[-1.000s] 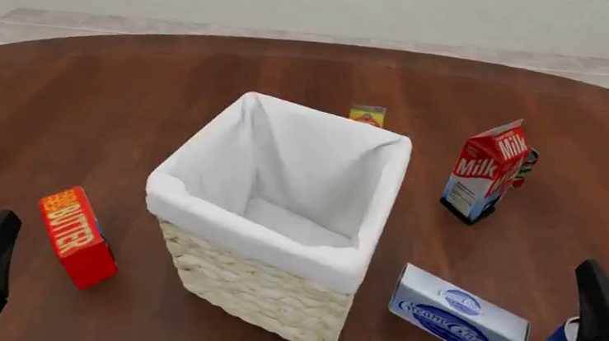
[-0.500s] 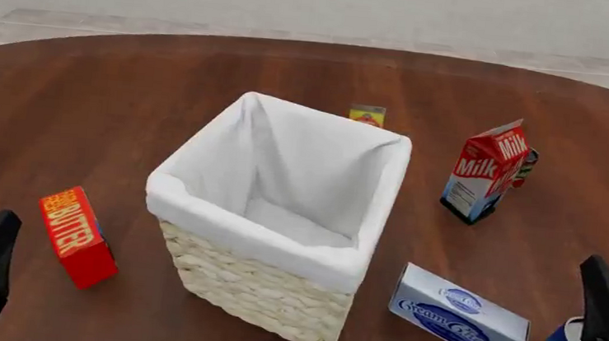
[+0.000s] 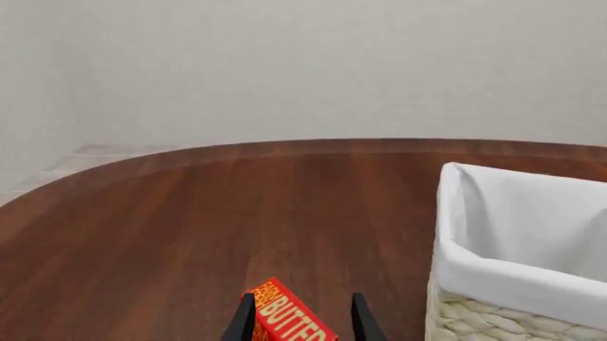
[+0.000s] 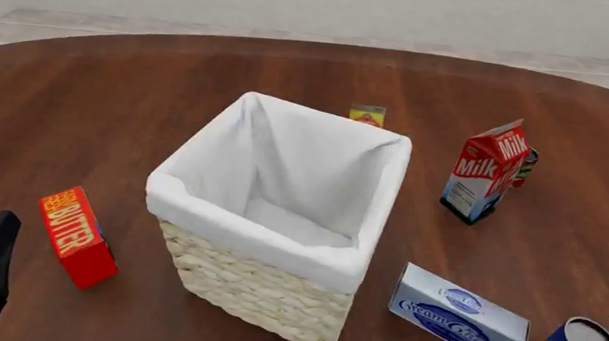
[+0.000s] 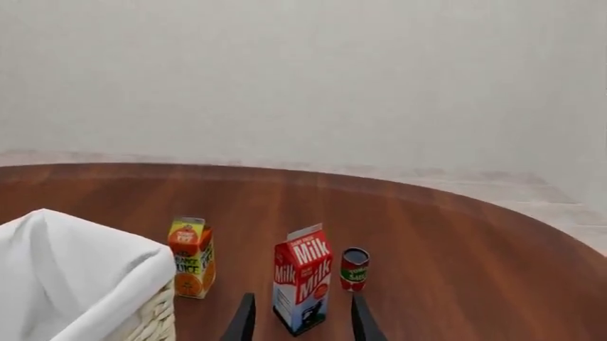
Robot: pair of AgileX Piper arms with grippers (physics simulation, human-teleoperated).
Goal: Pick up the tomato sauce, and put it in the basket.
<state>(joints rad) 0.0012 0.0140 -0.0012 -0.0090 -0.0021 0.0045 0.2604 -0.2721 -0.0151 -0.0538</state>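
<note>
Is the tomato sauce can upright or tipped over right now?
Upright: in the right wrist view the tomato sauce stands on its end beside the milk carton, top rim up.

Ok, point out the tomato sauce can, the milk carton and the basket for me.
tomato sauce (image 5: 354,270): right wrist view, on its red label.
milk carton (image 4: 489,173): front view, on the red front face.
basket (image 4: 261,289): front view, on the woven near wall.
</note>
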